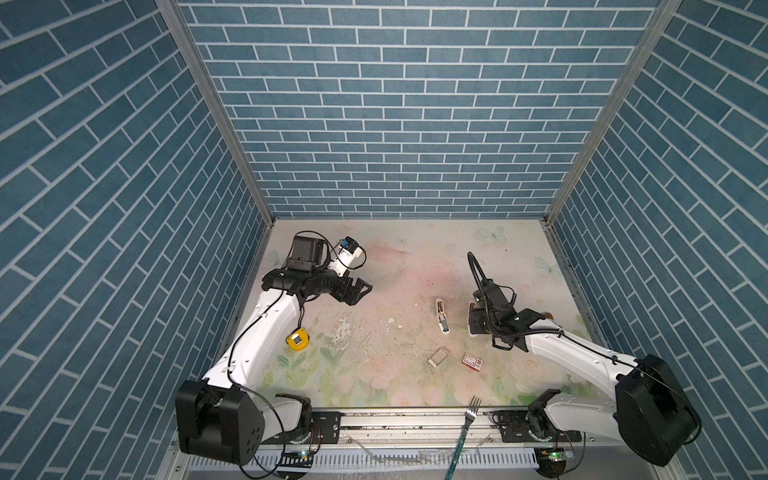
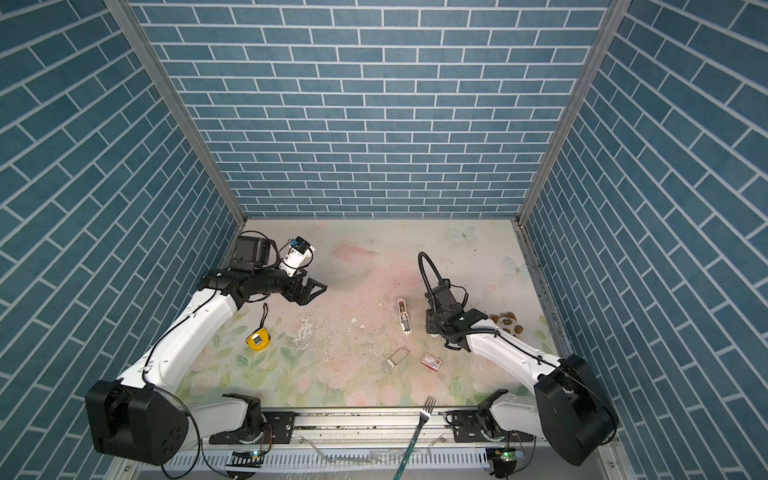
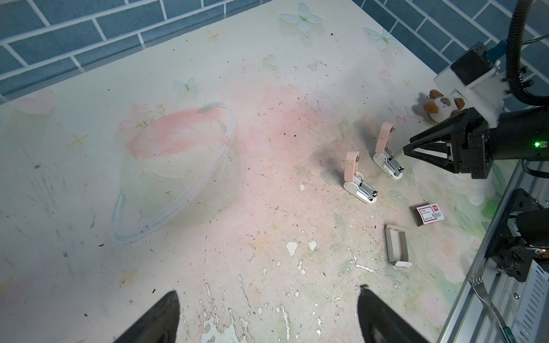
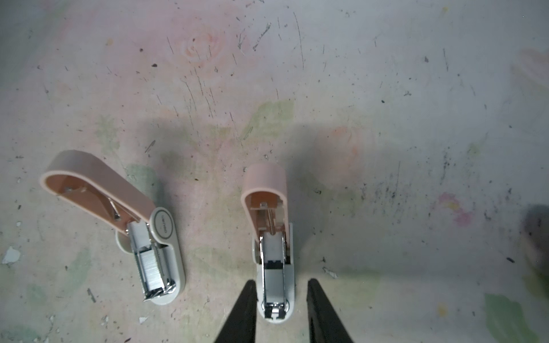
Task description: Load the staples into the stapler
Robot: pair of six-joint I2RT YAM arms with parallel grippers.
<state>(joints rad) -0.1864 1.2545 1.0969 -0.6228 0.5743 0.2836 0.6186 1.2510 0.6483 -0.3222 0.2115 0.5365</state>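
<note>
Plastic and bright metal make up the stapler (image 4: 273, 243) whose front end sits between the black tapered fingers (image 4: 243, 314) of the right gripper (image 4: 280, 280). It has a rounded pink lid standing upright, a white base and a shiny channel laid bare. The jaws stand partly open astride that end, with a gap showing beside the base, and grip nothing. Just to this gripper's left is a second stapler (image 4: 133, 225) of the same shape and colours. It is open too, with a ribbed silver staple strip (image 4: 151, 267) in its channel. The oval badge (image 4: 162, 227) on its white hinge cap carries print too small to read. A pale card tray (image 3: 388, 240) lies empty, nearer the robot's base than the right gripper and to its left. Beside it is a white-and-red labelled box (image 3: 429, 213) whose lettering is illegible. The left gripper (image 3: 267, 289) hangs well away, jaws spread wide and empty.
</note>
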